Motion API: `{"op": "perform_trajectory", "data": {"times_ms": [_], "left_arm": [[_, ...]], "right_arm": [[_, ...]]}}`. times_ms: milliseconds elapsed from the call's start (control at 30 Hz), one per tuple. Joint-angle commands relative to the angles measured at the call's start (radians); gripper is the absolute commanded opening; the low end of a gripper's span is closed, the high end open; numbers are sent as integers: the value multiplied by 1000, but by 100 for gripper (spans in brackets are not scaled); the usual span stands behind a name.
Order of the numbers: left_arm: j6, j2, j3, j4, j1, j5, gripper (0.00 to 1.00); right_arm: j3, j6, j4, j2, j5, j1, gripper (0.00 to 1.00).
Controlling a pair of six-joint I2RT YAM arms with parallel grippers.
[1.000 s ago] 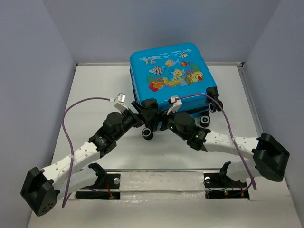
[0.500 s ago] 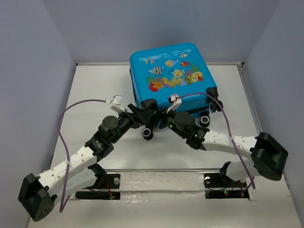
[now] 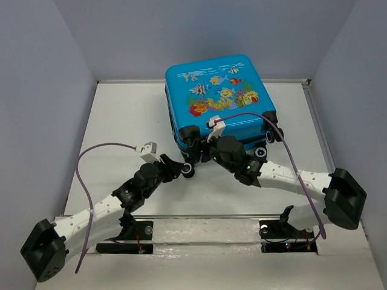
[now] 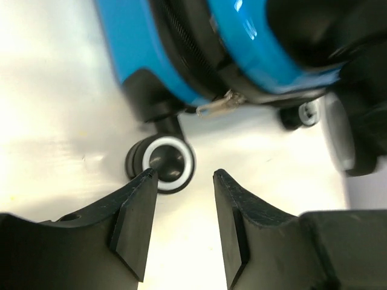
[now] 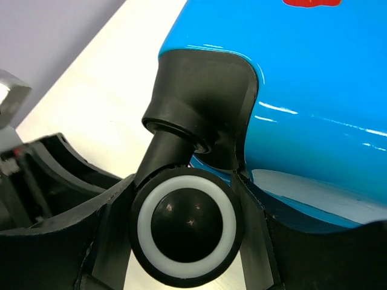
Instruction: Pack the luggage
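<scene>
The luggage (image 3: pixel 217 90), a bright blue hard-shell suitcase, lies flat at the far middle of the white surface (image 3: pixel 121 121). Its fish-and-coral face is turned up and its wheeled end points toward the arm bases. The left fingers (image 4: pixel 130 211) are spread apart and hold nothing. They sit low over the surface just short of the lower corner wheel (image 4: pixel 169 163), a black caster with a white ring on the suitcase's near-left corner, and the wheel stands just beyond the gap between their tips. Above that wheel a metal zipper pull (image 4: pixel 217 104) hangs from the black zipper band between the two blue shells. The right fingers (image 5: pixel 72 241) are closed around the upper corner wheel (image 5: pixel 186 225), pressing it from both sides. Its black stem runs up into the black corner housing (image 5: pixel 202 103) of the printed shell. Two further wheels (image 3: pixel 260 153) show at the near-right corner, apart from both arms. A purple cable (image 3: pixel 84 169) loops off each wrist.
</scene>
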Motion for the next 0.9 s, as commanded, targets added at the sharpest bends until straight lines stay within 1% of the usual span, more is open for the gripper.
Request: {"op": "perform_trajectory", "data": {"times_ms": [0,67,100,133,200,267,433,600,633,733,800,833,867], "left_arm": [[87,140,98,122,-85,-143,53],[115,194,133,153,-109,-179,53],[126,215,138,209,-112,-176,53],[138,258,144,240,-114,-174,53],[173,292,159,311,-116,-169,54],[193,344,174,345,-116,-179,54],[222,399,216,354,-116,-257,53],[265,455,243,406,-116,-287,51],[267,458,248,405,-116,-304,47],[267,467,256,417,-117,-317,45],[272,473,259,434,-117,-326,42],[275,479,259,445,-117,-333,38],[279,482,259,457,-117,-338,37]], "right_arm": [[120,-71,44,-21,75,-13,7],[137,-77,24,-18,56,-13,7],[143,-81,21,-15,49,-13,7],[152,-82,14,-12,38,-13,7],[169,-83,10,-7,24,-13,7],[183,-82,5,5,9,-13,7],[189,-72,10,22,-28,-13,7],[188,-62,21,22,-66,-13,7],[186,-60,22,22,-75,-13,7],[180,-57,27,14,-86,-13,7],[175,-52,30,11,-89,-13,7],[171,-49,34,10,-92,-4,7],[168,-48,37,8,-94,-4,7]]}}
